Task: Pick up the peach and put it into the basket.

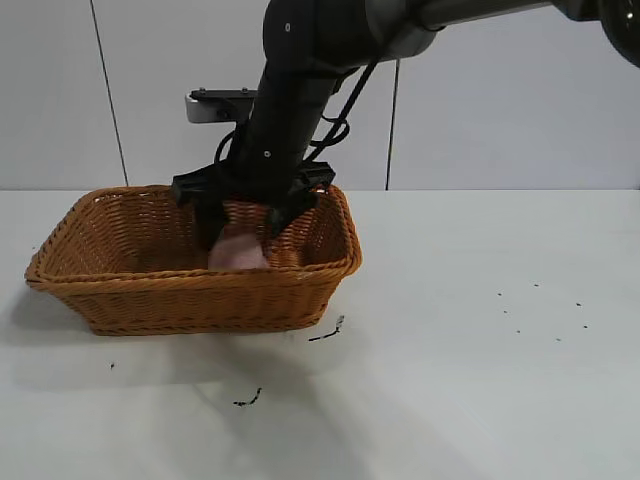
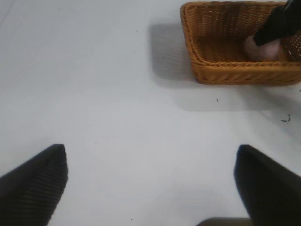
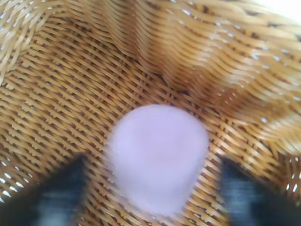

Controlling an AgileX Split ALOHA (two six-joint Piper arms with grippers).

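The pale-pink peach (image 1: pixel 238 253) lies inside the orange-brown wicker basket (image 1: pixel 120 285) at the table's left, a little right of its middle. My right gripper (image 1: pixel 245 228) reaches down into the basket right over the peach. In the right wrist view the peach (image 3: pixel 157 155) rests on the woven floor between the two dark fingers (image 3: pixel 61 190), which stand apart from it with gaps on both sides. The gripper is open. My left gripper (image 2: pixel 150 181) is open and empty over bare table, far from the basket (image 2: pixel 235 73); the peach (image 2: pixel 263 47) shows there too.
The white table (image 1: pixel 480 330) spreads to the right of the basket. Small dark specks (image 1: pixel 328 332) lie in front of the basket and at the right. A grey wall stands behind.
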